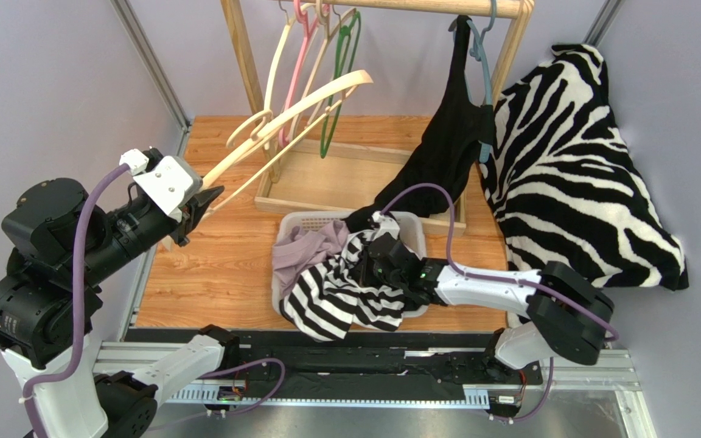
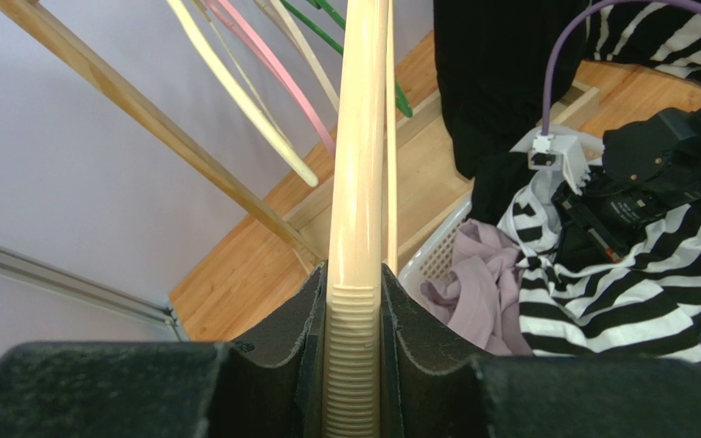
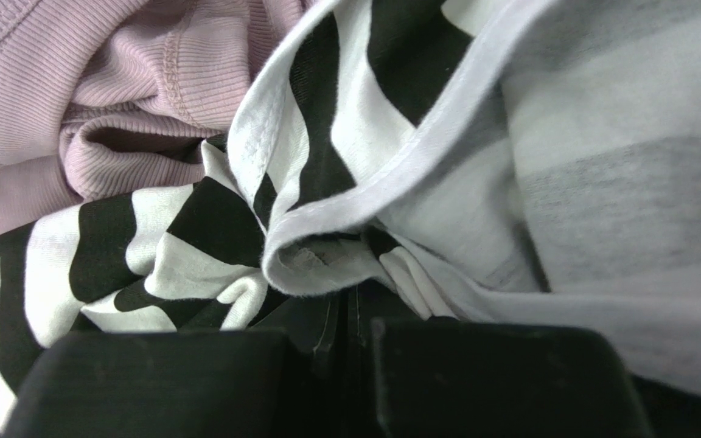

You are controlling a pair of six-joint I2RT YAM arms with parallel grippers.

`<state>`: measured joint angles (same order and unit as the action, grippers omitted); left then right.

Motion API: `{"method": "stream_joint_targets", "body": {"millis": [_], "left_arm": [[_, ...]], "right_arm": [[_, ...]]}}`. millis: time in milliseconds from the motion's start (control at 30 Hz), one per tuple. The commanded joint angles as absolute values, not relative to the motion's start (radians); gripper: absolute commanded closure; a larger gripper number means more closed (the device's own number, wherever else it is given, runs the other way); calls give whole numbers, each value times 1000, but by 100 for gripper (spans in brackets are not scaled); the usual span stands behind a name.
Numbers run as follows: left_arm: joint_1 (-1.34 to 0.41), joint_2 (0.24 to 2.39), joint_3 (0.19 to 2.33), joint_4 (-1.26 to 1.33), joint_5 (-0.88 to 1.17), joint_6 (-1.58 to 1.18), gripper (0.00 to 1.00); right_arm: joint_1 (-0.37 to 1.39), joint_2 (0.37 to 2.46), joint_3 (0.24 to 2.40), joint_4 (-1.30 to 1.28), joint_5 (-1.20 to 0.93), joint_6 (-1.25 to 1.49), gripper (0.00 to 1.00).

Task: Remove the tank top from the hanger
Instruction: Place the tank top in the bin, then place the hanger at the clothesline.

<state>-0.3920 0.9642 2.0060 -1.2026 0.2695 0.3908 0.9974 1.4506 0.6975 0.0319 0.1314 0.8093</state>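
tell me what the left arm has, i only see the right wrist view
Observer: The left fingers are shut on a bare cream plastic hanger.
Operator: where am i
Observer: The right fingers, shut on the black-and-white striped tank top, are over the white plastic basket.
Operator: anything on the rail
Observer: A black garment hangs from a grey-blue hanger on the wooden rail.

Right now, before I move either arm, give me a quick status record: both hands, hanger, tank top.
left hand: shut on the cream hanger, which is bare
right hand: shut, down in the basket, striped fabric at its tips; a pinch cannot be confirmed
striped tank top: off the hanger, spilling over the basket's near rim, beside a pink garment
rail: black garment hanging
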Motion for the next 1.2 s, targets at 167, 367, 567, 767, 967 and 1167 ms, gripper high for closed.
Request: {"method": "stream_joint_targets", "body": {"millis": [167,367,567,767,967,1167], "left_arm": [[-388,974,1959,-1181,382,364,100],[-388,982,1862,-1163,396,353,100],[-388,989,1839,-1161,402,362,100],[-388,1032,1875,-1273,517,449,100],[-388,1092,1891,-1520,779,659,100],[-388,1138,1937,-1680,899,787,100]], "right_arm": [[1115,1373,836,-379,501,514,59],[1115,1240,1025,-419,570,261,50],[1124,1075,1161,-408,577,46,43],[1161,931,1342,-534,283,-87,43],[1167,879,1483,-701,104,-161,39],[1166,888,1516,-775,63,-204,30]]}}
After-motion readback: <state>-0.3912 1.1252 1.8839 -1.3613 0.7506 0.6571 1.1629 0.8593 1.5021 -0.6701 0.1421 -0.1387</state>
